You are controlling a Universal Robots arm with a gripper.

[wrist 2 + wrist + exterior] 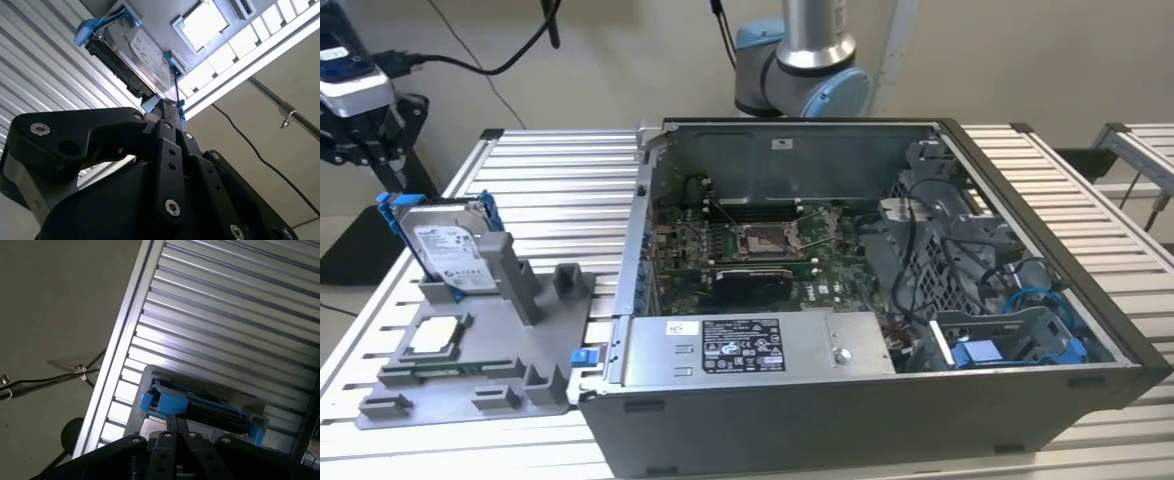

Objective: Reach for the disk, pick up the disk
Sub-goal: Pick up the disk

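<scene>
Black gripper (167, 107), pressed together, pointing at the silver-grey metal disk (448, 243) in its blue plastic bracket.
The disk stands on edge in a grey plastic fixture (480, 375) on the slatted aluminium tabletop (560, 190), at the exterior view's left of the open grey computer case (854, 400), close ahead of the gripper.

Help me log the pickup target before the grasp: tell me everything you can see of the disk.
The disk is a flat rectangular silver-grey metal drive with a white label on its face, framed by a blue plastic bracket whose tabs stick out at its corners. It stands on edge, leaning slightly, slotted into a grey holder on the slatted table, at the exterior view's left of the open computer case. Both wrist views show its dark connector edge. Only the holder visibly touches it.
</scene>
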